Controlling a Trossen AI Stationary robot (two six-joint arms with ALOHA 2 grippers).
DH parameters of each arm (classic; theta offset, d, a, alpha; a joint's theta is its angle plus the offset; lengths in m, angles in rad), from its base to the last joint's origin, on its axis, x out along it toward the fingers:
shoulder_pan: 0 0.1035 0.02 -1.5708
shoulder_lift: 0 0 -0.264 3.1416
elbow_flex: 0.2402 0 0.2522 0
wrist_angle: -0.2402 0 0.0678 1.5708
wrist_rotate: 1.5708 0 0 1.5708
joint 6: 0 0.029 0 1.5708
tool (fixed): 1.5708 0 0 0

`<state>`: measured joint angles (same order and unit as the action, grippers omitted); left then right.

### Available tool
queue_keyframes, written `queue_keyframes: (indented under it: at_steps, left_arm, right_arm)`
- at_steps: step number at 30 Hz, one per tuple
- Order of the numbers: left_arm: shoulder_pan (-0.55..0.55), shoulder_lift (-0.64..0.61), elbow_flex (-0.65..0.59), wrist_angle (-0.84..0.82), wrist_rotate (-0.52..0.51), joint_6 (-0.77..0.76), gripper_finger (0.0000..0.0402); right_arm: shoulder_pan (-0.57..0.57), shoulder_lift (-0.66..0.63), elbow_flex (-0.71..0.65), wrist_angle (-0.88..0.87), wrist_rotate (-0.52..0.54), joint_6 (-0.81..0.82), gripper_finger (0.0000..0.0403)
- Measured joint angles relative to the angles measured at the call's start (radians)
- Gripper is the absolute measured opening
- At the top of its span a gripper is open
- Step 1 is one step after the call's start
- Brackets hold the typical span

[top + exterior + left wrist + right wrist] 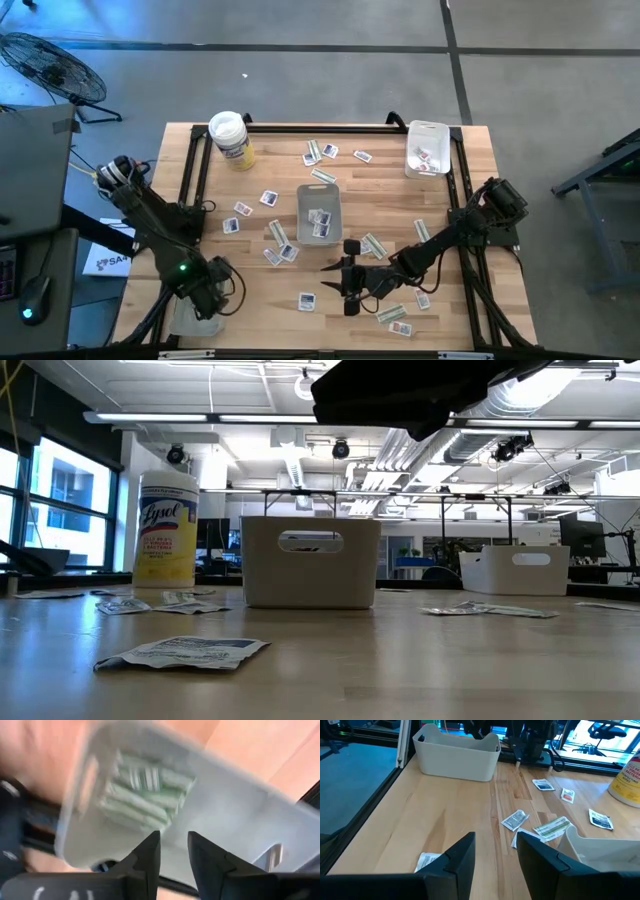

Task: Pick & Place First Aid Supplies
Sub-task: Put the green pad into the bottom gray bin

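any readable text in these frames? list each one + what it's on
"Lysol": brand name on the yellow-labelled tub, low view. The smaller lines under it are too small to read.
"SA": start of a dark word on a white sheet lying off the table's left edge, high view; the rest is hidden.
Packets on the table: printed, but too small or blurred to read in every view.
Nothing else legible.

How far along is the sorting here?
Partly done. Green strips lie in the left tray under the left gripper, jaws apart and empty. White packets sit in the centre tray and right tray. Many loose packets remain; the right gripper hovers open.
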<state>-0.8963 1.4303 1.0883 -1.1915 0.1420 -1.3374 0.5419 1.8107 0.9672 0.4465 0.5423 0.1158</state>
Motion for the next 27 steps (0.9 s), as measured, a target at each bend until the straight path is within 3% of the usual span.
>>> queue_keyframes:
  at_steps: [6,11,18,27]
  left_arm:
    - [0.021,-0.003,0.109,-0.019,-0.451,0.169,0.0097]
    - [0.168,-0.003,0.104,0.001,-0.622,0.200,0.0097]
    - [0.409,-0.002,0.002,0.185,-0.619,0.319,0.0097]
    - [0.650,-0.002,-0.180,0.443,-0.458,0.430,0.0097]
  right_arm:
    - [0.000,0.000,0.000,0.006,0.000,0.000,0.0138]
    - [0.000,0.000,0.000,0.006,0.000,0.000,0.0138]
    - [0.000,0.000,0.000,0.006,-0.032,0.000,0.0138]
    - [0.000,0.000,0.000,0.005,-0.045,0.000,0.0138]
